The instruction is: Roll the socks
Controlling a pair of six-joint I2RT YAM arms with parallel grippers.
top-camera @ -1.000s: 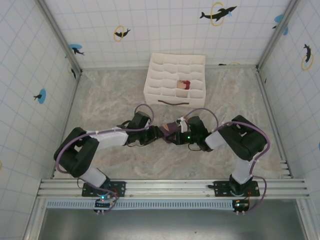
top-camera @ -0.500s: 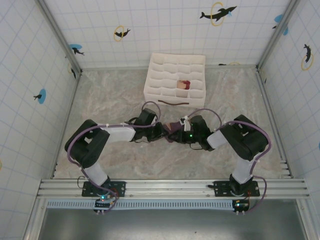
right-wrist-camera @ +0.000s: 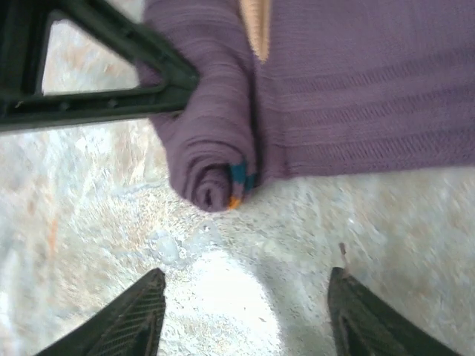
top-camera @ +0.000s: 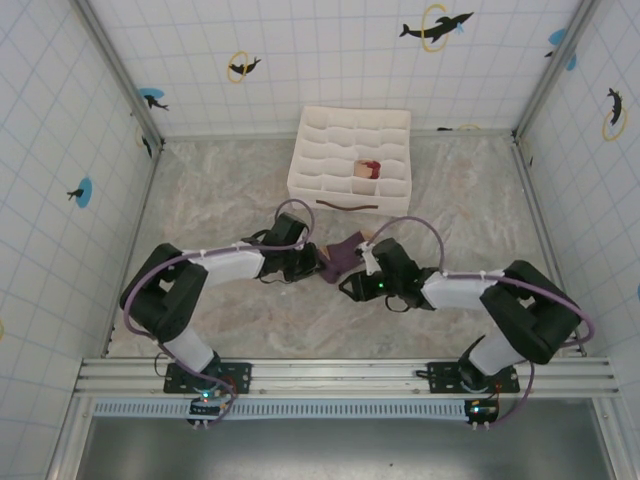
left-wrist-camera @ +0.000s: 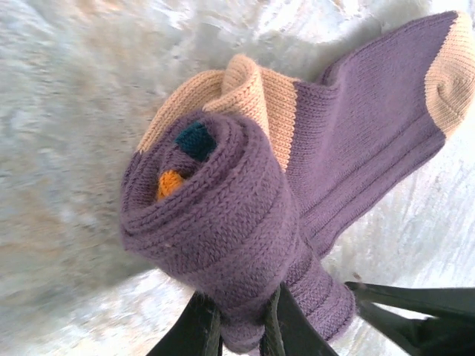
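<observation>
Socks are in two places here. The purple sock (top-camera: 342, 252) lies on the table (top-camera: 220, 200), in the middle, between the two grippers and near the front of the box (top-camera: 310, 195). The beige sock (top-camera: 368, 170), which has a dark red part, sits in one compartment in the right half of the box, toward its front.

The purple sock is partly rolled. In the left wrist view the roll is a thick tube with a small teal patch and an orange patch at its centre, and a tan layer lies against it. The part that is not rolled stretches away flat on the table and ends in a tan tip.

The left gripper (left-wrist-camera: 241, 330) is closed on the roll. Its two fingers press the purple fabric from both sides, with almost no gap between them. The right gripper (right-wrist-camera: 245, 315) stands wide open, with its fingers well apart, and it holds nothing. It is near the end of the roll and apart from it. In the right wrist view one finger of the left gripper lies against the side of the roll.
</observation>
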